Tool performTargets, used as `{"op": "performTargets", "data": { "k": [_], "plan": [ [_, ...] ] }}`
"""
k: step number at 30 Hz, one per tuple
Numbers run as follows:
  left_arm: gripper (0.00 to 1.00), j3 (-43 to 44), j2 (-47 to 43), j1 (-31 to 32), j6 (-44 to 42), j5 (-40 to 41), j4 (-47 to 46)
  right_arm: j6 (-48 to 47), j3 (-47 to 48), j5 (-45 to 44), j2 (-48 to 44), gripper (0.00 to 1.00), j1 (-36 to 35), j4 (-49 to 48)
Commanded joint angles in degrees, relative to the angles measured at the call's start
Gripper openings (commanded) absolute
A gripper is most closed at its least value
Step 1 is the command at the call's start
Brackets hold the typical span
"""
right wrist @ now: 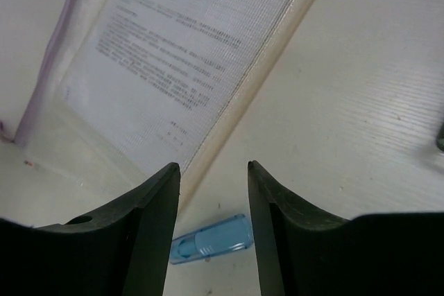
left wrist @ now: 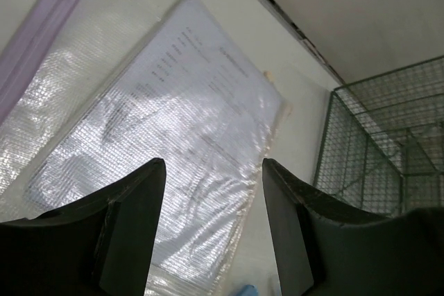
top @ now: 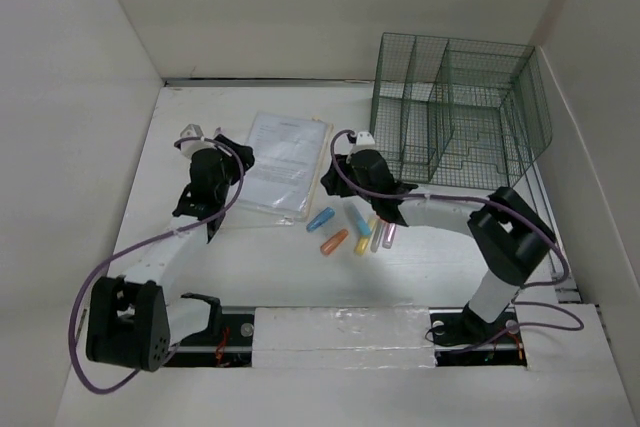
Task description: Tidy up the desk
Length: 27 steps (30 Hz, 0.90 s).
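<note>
On the white desk (top: 270,277) lies a clear plastic sleeve with printed papers (top: 283,162), also in the left wrist view (left wrist: 159,136) and the right wrist view (right wrist: 187,46). Several small coloured markers lie right of it: blue (top: 320,218), orange (top: 334,242), yellow (top: 362,242). My left gripper (top: 200,209) is open and empty, over the sleeve's left edge (left wrist: 214,171). My right gripper (top: 335,179) is open and empty, its fingers either side of the blue marker (right wrist: 211,239) below them.
A dark green wire-mesh rack (top: 460,112) stands at the back right, also in the left wrist view (left wrist: 388,150). White walls enclose the desk on three sides. A purple cable (top: 130,257) runs along the left arm.
</note>
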State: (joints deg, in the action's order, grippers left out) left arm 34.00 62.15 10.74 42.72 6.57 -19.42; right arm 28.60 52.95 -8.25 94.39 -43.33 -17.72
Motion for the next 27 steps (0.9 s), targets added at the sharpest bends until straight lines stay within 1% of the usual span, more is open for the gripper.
{"op": "performTargets", "data": {
  "k": [1,2,3,8,12,13,15,17,20,24,26,27],
  "plan": [
    [0.53,3.09,5.94,-0.37,0.78,4.24,-4.57,3.13,4.44,2.62,5.09,0.50,0.09,-5.84],
    [0.53,4.22,8.23,-0.37,1.05,3.89,-5.88,3.30,6.10,2.63,7.45,0.50,0.09,-5.67],
    [0.53,4.23,8.25,-0.37,1.05,3.98,-6.50,3.48,6.11,2.54,7.48,0.50,0.09,-5.66],
    [0.52,8.79,16.68,-0.37,1.14,5.12,-7.47,5.85,10.94,0.34,13.09,0.53,0.09,-4.35],
    [0.51,12.84,23.18,-1.78,2.36,2.06,-7.83,8.66,12.79,-2.29,15.91,0.54,0.09,-4.26],
    [0.49,13.54,25.71,-2.65,2.72,1.18,-7.83,9.10,13.14,-2.64,16.52,0.54,0.09,-4.26],
    [0.47,15.92,27.84,-3.18,2.46,0.81,-7.48,10.33,14.11,-3.87,18.37,0.54,0.09,-3.82],
    [0.45,19.15,31.09,-3.18,1.49,1.43,-4.86,10.86,14.55,-4.05,19.42,0.53,0.09,-3.64],
    [0.43,21.45,34.43,-3.18,1.05,1.17,-3.79,11.74,15.43,-4.75,21.09,0.52,0.09,-3.12],
    [0.40,22.69,37.69,-3.80,1.58,-0.06,-3.87,12.44,16.31,-5.37,22.33,0.50,0.09,-2.59],
    [0.38,23.65,40.05,-4.32,1.66,-1.02,-3.35,12.45,17.36,-5.11,23.38,0.47,0.09,-2.15],
    [0.38,23.66,40.07,-4.33,1.67,-1.03,-3.34,12.45,17.36,-5.11,23.65,0.47,0.09,-2.15]
  ]
}}
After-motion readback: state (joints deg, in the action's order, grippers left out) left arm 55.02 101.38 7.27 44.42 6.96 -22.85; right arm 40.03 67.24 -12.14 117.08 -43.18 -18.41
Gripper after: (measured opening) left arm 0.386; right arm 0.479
